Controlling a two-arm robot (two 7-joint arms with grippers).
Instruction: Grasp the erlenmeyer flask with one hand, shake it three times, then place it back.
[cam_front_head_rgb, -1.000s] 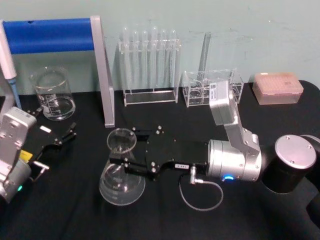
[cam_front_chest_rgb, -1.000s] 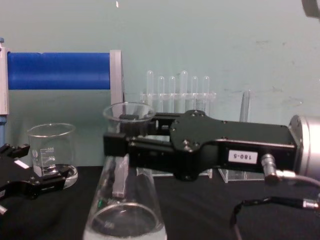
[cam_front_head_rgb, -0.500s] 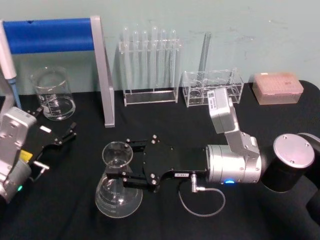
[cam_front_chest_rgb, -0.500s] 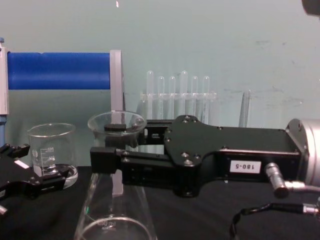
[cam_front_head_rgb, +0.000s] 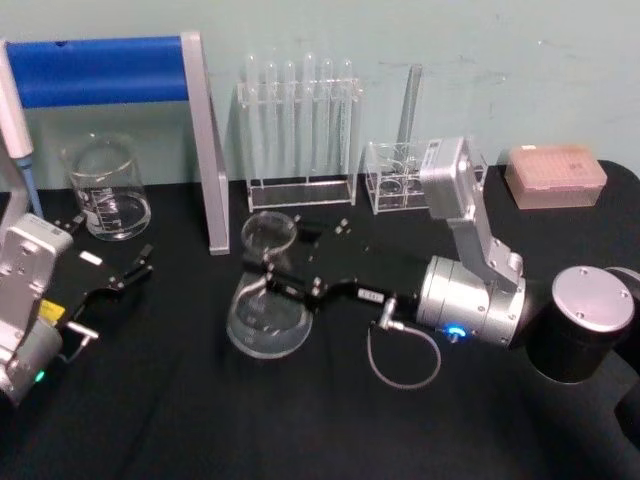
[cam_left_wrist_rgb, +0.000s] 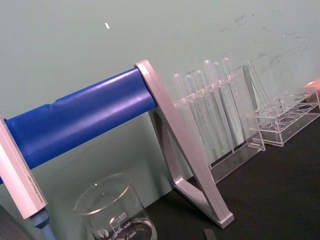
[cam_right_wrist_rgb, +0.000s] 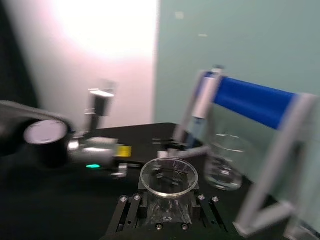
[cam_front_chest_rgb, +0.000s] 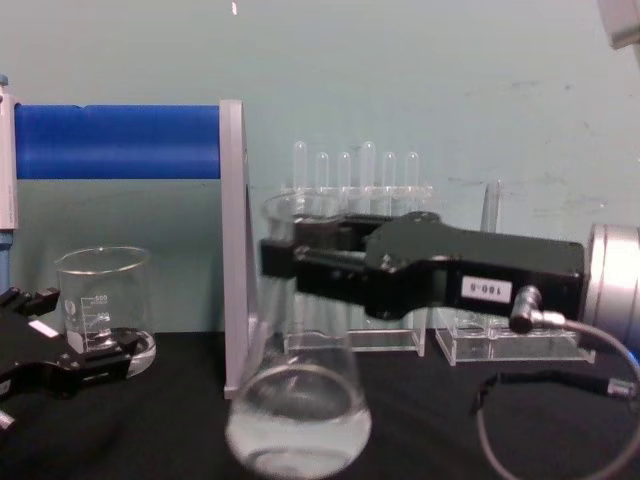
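Since half a second ago, the flask (cam_front_head_rgb: 268, 312) and the right gripper (cam_front_head_rgb: 272, 272) holding it have shifted right and back toward the racks. On the black table (cam_front_head_rgb: 200, 420), from the left: one left gripper (cam_front_head_rgb: 108, 278), fingers spread and holding nothing; one beaker (cam_front_head_rgb: 105, 190); one blue-barred stand (cam_front_head_rgb: 100, 70). Mid-table is the one flask, clear glass with a wide round base, narrow neck and flared rim, its neck clamped between the right gripper's closed fingers. Its base is clear of the table. Behind stand a rack (cam_front_head_rgb: 298, 190) of six test tubes, a second clear rack (cam_front_head_rgb: 425, 178), and one pink box (cam_front_head_rgb: 555, 175).
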